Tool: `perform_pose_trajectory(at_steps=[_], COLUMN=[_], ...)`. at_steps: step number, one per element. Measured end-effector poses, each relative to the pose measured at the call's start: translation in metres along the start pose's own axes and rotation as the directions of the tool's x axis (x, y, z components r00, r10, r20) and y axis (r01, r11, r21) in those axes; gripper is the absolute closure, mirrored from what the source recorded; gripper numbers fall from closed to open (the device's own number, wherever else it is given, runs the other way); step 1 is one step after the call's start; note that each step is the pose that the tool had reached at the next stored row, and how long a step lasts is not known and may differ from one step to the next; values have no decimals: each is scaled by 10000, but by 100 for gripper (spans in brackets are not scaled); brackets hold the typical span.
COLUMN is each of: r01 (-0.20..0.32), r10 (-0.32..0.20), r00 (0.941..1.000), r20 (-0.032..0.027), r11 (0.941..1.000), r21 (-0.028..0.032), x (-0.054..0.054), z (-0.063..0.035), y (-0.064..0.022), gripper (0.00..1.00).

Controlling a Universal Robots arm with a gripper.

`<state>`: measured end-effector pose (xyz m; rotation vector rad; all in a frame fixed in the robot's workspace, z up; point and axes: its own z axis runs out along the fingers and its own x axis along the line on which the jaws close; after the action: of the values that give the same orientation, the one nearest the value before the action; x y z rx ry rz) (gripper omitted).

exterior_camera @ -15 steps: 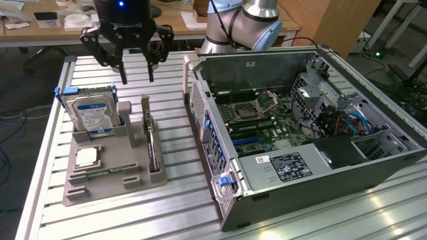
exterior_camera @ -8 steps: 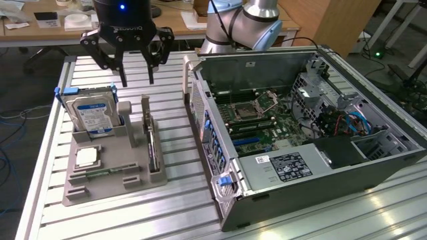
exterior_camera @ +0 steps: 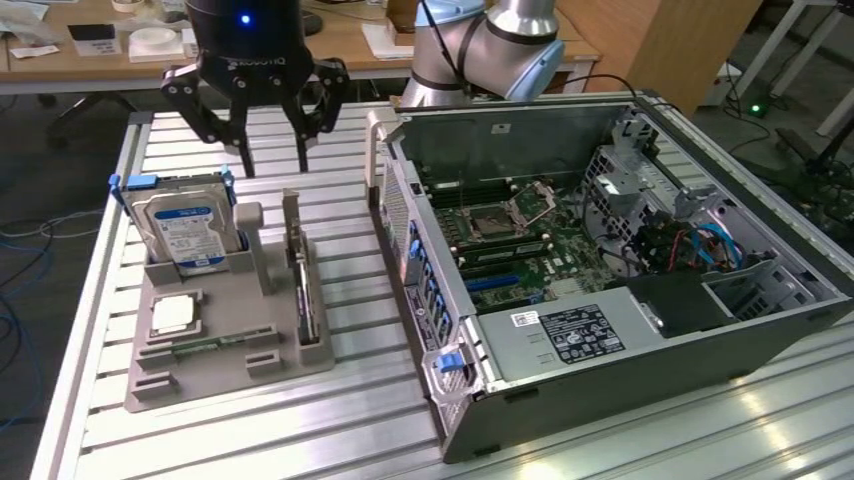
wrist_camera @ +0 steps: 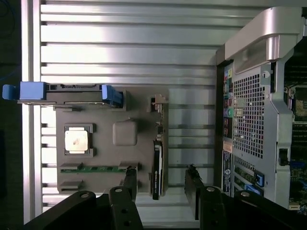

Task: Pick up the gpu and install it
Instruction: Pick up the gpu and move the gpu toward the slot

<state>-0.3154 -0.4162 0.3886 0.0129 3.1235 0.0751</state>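
Observation:
The gpu (exterior_camera: 304,292) is a thin dark card standing on edge in a slot of the grey holder (exterior_camera: 234,300), with its metal bracket at the far end. My gripper (exterior_camera: 275,160) hangs open in the air above the holder's far end, well clear of the card and holding nothing. Seen from the wrist, the gpu (wrist_camera: 157,167) is a narrow dark strip on the holder (wrist_camera: 139,110), lying in line with the gap between my two fingers (wrist_camera: 129,178), which are spread wider than the card. The open computer case (exterior_camera: 601,250) lies at the exterior view's right.
A blue-labelled hard drive (exterior_camera: 187,228) stands upright in the holder beside the card, with a square processor chip (exterior_camera: 174,315) and a memory stick (exterior_camera: 200,346) nearer the front. The case's perforated rear panel (wrist_camera: 247,120) stands close beside the holder. Desks and cables lie beyond the slatted table (exterior_camera: 347,420).

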Motion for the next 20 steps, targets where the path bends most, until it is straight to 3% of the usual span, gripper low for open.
perform_pose_trajectory(at_steps=[7,8,10,13,20], r01=[1,0,-1,-1,1], r10=[-1,0,1,1,-1], r00=[10000,10000,10000,10000,10000], r20=[0,0,1,0,0], r11=[10000,10000,10000,10000,10000], r21=[0,0,0,5,31], x=[-1,0,0,1,2], z=[12,15,24,52,150], y=[-65,-73,-79,-82,-87], gripper=[45,40,40,28,28])
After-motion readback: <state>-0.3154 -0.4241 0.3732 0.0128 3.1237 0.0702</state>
